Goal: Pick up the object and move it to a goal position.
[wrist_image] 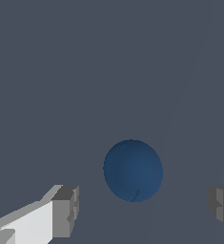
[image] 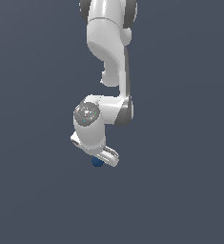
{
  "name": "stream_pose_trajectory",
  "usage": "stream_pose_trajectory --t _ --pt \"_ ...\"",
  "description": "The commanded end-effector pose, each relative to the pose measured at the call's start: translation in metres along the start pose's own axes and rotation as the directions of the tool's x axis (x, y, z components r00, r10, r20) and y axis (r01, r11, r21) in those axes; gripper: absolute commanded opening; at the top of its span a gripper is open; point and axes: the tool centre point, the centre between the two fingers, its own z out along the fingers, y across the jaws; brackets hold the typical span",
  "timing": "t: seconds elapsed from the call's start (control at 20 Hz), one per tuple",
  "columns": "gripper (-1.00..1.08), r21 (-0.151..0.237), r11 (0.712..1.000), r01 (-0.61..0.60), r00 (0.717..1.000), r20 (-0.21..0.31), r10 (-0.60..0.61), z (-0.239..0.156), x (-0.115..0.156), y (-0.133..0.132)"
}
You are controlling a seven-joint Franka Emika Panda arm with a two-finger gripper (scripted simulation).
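Observation:
The dark blue ball [wrist_image: 133, 170] lies on the grey floor between my two fingers, with a gap on each side. My gripper [wrist_image: 144, 209] is open: one fingertip [wrist_image: 66, 211] and the other [wrist_image: 222, 208] stand wide apart and touch nothing. In the exterior view the white hand hangs low over the floor and the ball [image: 96, 162] peeks out just under the gripper [image: 104, 160], mostly hidden by it.
A plain dark grey floor [image: 180, 190] fills both views. The white arm [image: 108, 47] comes down from the upper middle of the exterior view. No goal marker shows.

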Motion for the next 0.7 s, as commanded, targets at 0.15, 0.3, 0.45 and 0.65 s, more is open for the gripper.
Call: stream_pose_trajectory --t 0.15,0.3,0.45,0.65 --pt "1.0 0.0 1.0 -0.002 1.0 0.0 0.002 0.018 0.0 0.0" --pt "1.0 0.0 1.0 -0.004 1.0 0.0 0.004 0.035 0.0 0.001" --pt "1.0 0.0 1.0 -0.005 1.0 0.0 0.005 0.047 0.0 0.001" --pt "1.0 0.0 1.0 -0.005 1.0 0.0 0.005 0.049 0.001 0.0"
